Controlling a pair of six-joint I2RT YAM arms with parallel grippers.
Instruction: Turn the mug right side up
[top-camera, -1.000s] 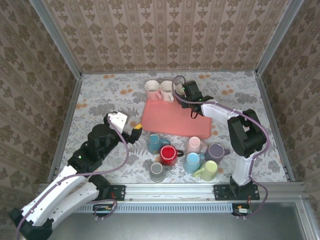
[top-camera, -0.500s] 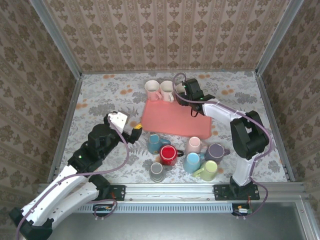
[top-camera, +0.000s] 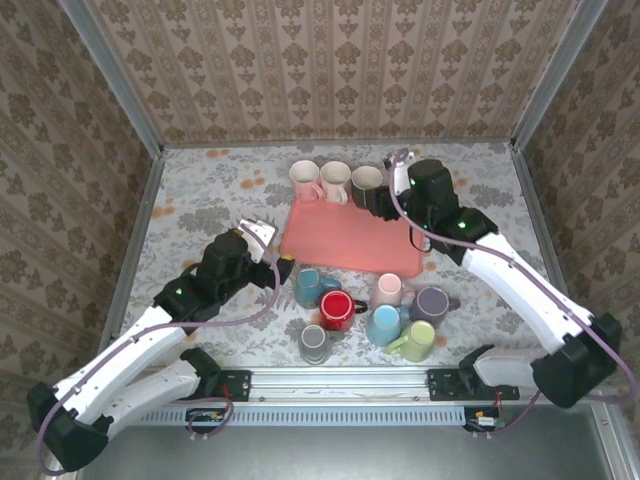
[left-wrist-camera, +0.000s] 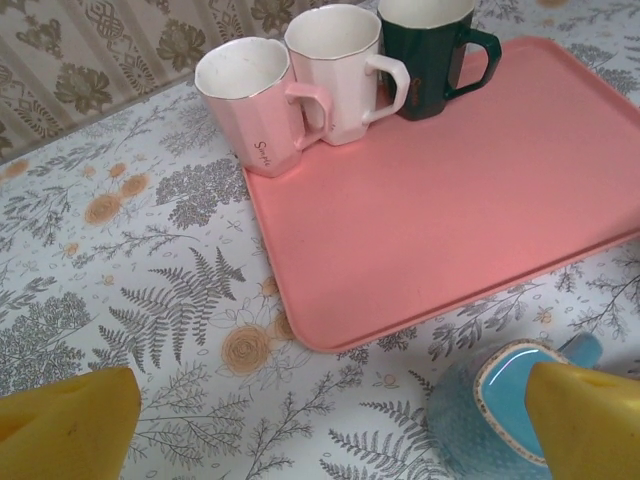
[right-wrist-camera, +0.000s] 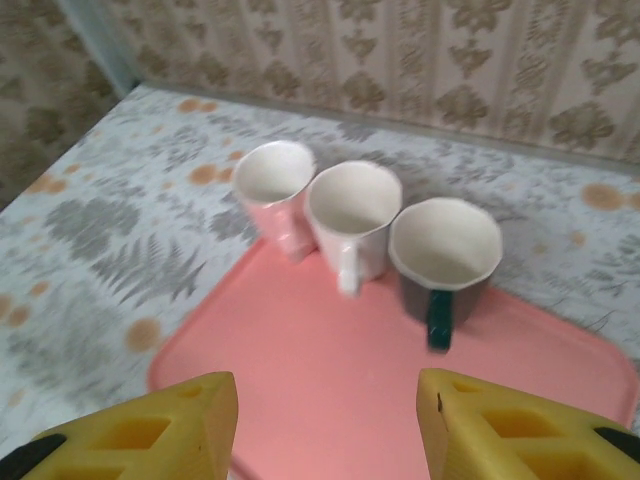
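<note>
**Third mug upright on the tray; both grippers empty**

Nearest the arm bases, loose mugs (top-camera: 383, 325) cluster on the table (top-camera: 200, 200), off the tray. Just beyond them the left gripper (left-wrist-camera: 325, 400) hovers with its jaws at full spread and nothing between them. A teal mug (left-wrist-camera: 470, 425) sits beside one finger, likely the next candidate, though whether it is base up is unclear. The pink tray (left-wrist-camera: 440, 200) serves as the collecting surface. At its far edge the dark green mug (right-wrist-camera: 445, 250) stands mouth up, just beside a white mug (right-wrist-camera: 350, 215) and a pink mug (right-wrist-camera: 275, 190), forming a tidy row. The right gripper (right-wrist-camera: 325, 430) faces it, jaws partly apart and holding nothing. This suggests the placement is complete.
</note>
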